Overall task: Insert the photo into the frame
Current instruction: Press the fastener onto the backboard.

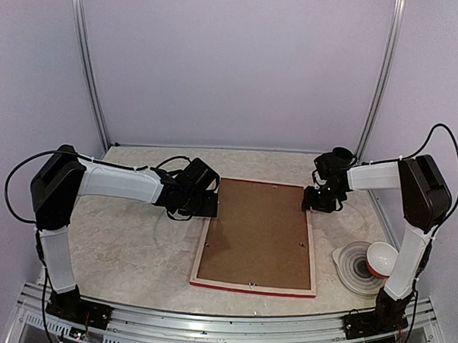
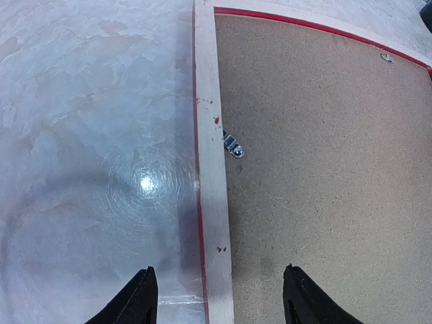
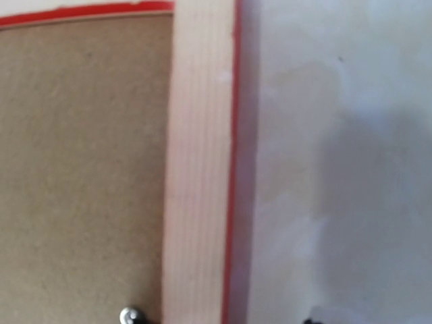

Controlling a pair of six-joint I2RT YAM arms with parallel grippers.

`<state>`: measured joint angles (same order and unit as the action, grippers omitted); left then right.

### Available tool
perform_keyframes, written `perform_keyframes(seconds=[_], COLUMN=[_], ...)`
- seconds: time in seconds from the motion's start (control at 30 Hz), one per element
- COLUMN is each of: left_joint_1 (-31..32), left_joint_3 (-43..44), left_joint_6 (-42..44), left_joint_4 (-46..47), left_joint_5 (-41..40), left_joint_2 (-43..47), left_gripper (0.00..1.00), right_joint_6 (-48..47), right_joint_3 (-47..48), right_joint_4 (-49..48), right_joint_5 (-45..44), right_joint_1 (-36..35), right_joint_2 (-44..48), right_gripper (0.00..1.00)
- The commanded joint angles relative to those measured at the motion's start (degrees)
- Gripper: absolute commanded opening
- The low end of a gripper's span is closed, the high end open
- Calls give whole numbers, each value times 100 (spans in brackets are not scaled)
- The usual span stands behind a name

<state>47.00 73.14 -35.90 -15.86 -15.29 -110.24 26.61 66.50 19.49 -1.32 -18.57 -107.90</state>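
Top external: backing board [image 1: 257,233] inside frame [image 1: 251,285]

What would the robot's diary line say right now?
frame: face down, backing board in | photo: not visible | left gripper: open, over left rail | right gripper: at far right corner, jaws unclear

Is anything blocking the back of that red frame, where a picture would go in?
Yes: a brown backing board fills the frame's back, with a small metal clip at its edge. No photo is in view.

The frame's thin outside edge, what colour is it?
Red. It runs along the frame, beside its pale wood back. The left wrist view shows it best.
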Motion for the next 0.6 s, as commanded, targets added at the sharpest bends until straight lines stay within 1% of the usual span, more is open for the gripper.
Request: perform_keyframes(seconds=[0.0, 0.27, 0.3, 0.37, 0.4, 0.57], left_joint_1=[-25, -25, -29, -25, -25, -25], left_joint_3=[-131, -241, -246, -284, -292, -290], left_joint_6=[66, 48, 41, 27, 16, 15], left_joint_4=[230, 312, 310, 324, 336, 353], left_joint_5=[141, 228, 222, 226, 228, 225], left_joint_2=[-136, -139, -139, -124, -115, -90], left_gripper=[63, 62, 63, 62, 62, 62], right_joint_6=[28, 18, 17, 27, 47, 78], right_joint_3=[77, 30, 22, -39, -50, 1], right_joint_4=[-53, -88, -112, -172, -187, -84], right_joint_5=[11, 42, 80, 123, 123, 62], right_joint_1=[46, 46, 46, 46, 49, 55], right_joint_2=[-90, -154, -136, -45, 17, 290], right_gripper=[54, 52, 53, 60, 61, 62])
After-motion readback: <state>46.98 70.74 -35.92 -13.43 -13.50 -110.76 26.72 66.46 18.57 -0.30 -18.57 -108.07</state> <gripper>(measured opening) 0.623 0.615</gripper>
